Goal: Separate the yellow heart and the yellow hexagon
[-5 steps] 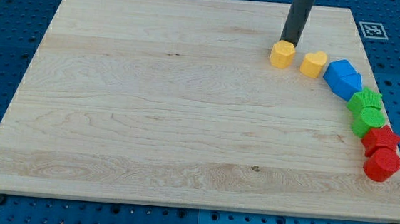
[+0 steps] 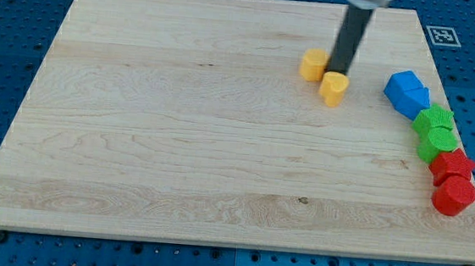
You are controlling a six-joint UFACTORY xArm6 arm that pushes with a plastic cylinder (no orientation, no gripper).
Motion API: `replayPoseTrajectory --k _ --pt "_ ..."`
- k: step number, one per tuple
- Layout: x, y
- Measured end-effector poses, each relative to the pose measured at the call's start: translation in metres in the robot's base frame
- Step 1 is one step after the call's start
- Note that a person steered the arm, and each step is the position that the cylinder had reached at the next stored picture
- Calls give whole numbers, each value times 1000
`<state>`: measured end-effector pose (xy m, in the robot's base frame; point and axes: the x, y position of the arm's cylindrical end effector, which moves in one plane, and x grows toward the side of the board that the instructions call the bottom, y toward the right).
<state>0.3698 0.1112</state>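
"Well, how did you expect those two to handle?"

"Light and stiff, I judged. They were small hard pieces on a smooth wooden board (image 2: 177, 145), so either would slide at a nudge and turn if struck off-centre. There was nothing to grasp with: the tool was a bare rod with no jaws to part or close, so taking hold meant pressing a flat side through its middle."

"Where were they?"

"In the board's upper right part. The heart (image 2: 334, 88) lay nearer the view's bottom. My tip (image 2: 339, 73) stood at its far edge, apparently touching it. The hexagon (image 2: 314, 64) sat farther up and to the view's left, just beside the rod. Only a narrow gap parted the pair, so the job looked unfinished."

"Which face would you have pushed?"

"The heart's far side, I thought, driving it toward the view's bottom, away from the hexagon."

"And their looks?"

"Both were the same matte yellow. The heart showed a rounded, lobed top, though the notch was faint. The hexagon looked blockier, with flat facets. A blue block (image 2: 406, 91) lay well apart, to the view's right."
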Motion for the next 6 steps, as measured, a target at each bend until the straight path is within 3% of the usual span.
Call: replayPoseTrajectory --k 1,2,3,5,6 --pt "-4 -9" --pt "-30 38" --pt "-43 32" --pt "-1 -79" --pt "2 -53"
